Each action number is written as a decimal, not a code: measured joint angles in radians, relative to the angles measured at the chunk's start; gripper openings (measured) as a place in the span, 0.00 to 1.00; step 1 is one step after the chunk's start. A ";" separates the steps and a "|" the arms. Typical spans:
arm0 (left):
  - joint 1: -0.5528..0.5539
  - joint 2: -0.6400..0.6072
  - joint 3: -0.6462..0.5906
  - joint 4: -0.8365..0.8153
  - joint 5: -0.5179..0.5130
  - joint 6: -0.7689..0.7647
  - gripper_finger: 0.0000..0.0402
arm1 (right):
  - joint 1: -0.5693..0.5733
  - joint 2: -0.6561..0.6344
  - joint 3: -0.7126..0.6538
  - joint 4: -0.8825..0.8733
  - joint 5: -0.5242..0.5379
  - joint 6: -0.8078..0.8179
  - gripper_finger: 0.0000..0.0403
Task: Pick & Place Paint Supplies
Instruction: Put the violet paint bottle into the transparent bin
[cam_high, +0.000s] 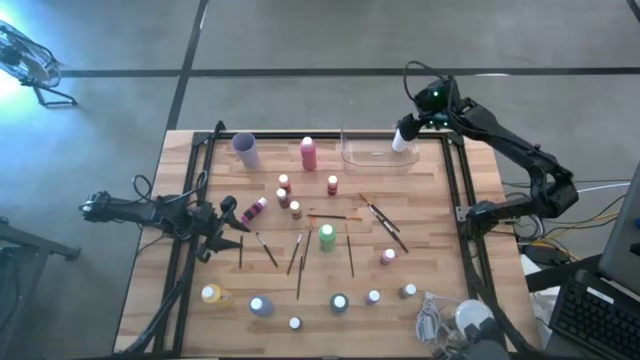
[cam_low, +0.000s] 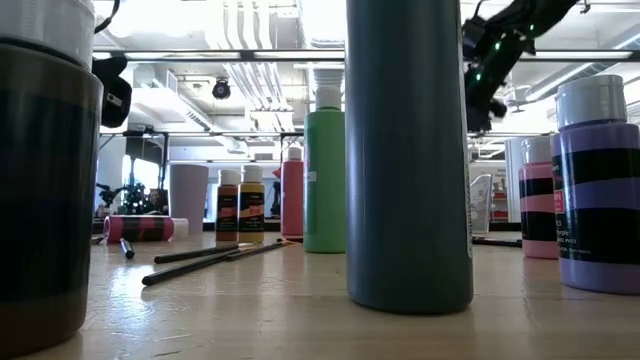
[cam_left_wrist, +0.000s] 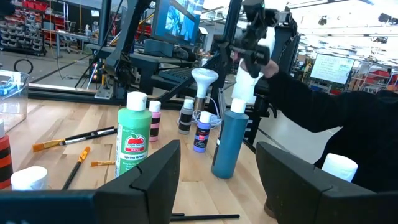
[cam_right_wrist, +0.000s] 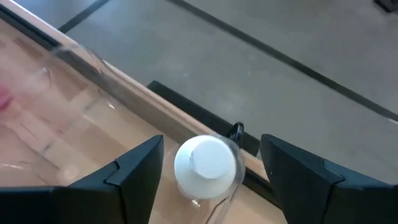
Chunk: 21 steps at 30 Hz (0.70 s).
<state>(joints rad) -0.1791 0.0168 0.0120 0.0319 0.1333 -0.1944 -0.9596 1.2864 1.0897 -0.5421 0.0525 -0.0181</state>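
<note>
Directly below the right hand (cam_right_wrist: 211, 171) a white bottle (cam_right_wrist: 205, 165) is standing at the end of the clear tray (cam_high: 372, 155), fingers spread wide on either side, not touching it. Ahead of the left hand (cam_left_wrist: 217, 168) (open, gripping nothing) a green bottle (cam_left_wrist: 134, 142) and brushes (cam_left_wrist: 74, 137) are sitting on the desk (cam_high: 430, 230).

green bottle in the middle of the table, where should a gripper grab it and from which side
Grip the green bottle around its straight body just under the white cap, coming down from above. It stands upright, and its body is wider than the cap. Paintbrushes lie close on its left and right, so avoid those sides.
</note>
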 joint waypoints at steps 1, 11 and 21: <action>0.000 0.000 0.000 0.000 0.000 0.000 0.54 | 0.000 -0.008 0.022 -0.019 0.000 0.000 0.67; 0.000 0.000 0.000 0.000 0.000 0.000 0.54 | 0.081 -0.056 0.259 -0.206 -0.001 -0.019 0.70; 0.000 0.000 0.000 0.000 0.000 0.000 0.54 | 0.377 -0.072 0.455 -0.268 -0.009 -0.061 0.64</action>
<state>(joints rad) -0.1787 0.0170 0.0120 0.0319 0.1333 -0.1944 -0.5824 1.2144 1.5451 -0.8102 0.0433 -0.0787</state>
